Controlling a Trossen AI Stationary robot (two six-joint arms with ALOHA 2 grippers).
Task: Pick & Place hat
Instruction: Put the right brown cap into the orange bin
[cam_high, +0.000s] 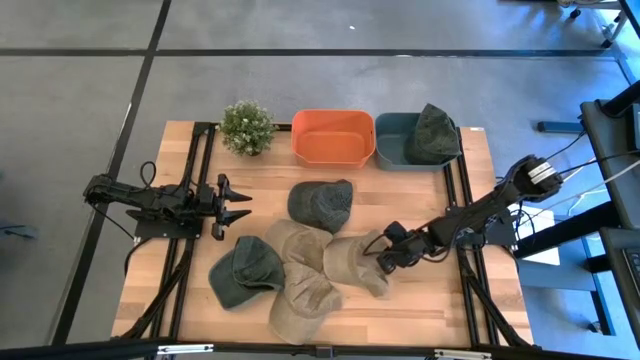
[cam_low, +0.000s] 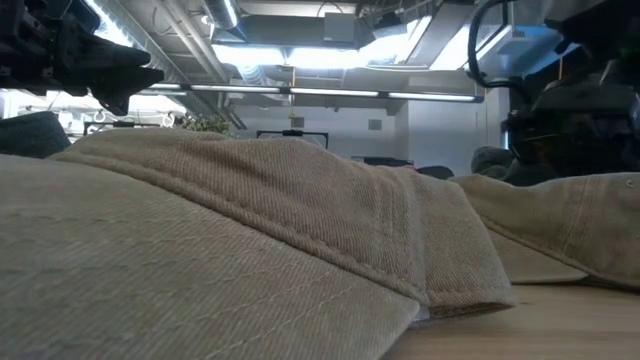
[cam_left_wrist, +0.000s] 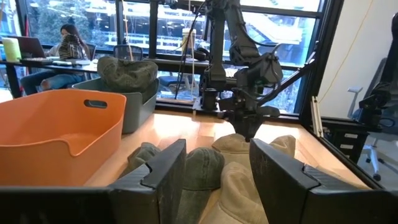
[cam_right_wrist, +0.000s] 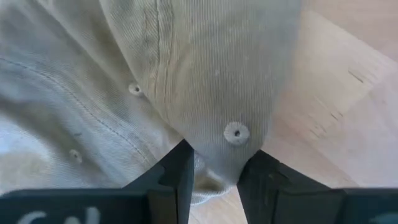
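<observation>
Fabric of a tan hat (cam_right_wrist: 205, 81) fills the right wrist view, and the right pincer (cam_high: 385, 256) has its two fingers (cam_right_wrist: 177, 180) narrowed around a fold of it, closing on the cloth just below a small eyelet. From above, this pincer sits low at the hat's edge nearest the bench's right side, the hat (cam_high: 357, 262) lying between mid-bench and the right rail. Bare wood shows beside the hat toward the right edge and along the front edge of the bench (cam_high: 440, 300), so there is open room on that side.

Outward from this hat, two more tan hats (cam_high: 300, 290) overlap it toward the front middle, a dark green hat (cam_high: 246, 271) lies at the front left of the pile, and a grey-green hat (cam_high: 321, 203) rests at mid-bench, apart from the bins. Along the back edge stand a small potted plant (cam_high: 246, 127), an orange bin (cam_high: 333, 136) and, touching it, a grey-blue bin (cam_high: 395, 150) with a dark hat (cam_high: 433, 133) draped over its right rim near the back right corner.

The left pincer (cam_high: 236, 203) waits above the left part of the bench, its fingers (cam_left_wrist: 165, 171) partly open and holding nothing.
</observation>
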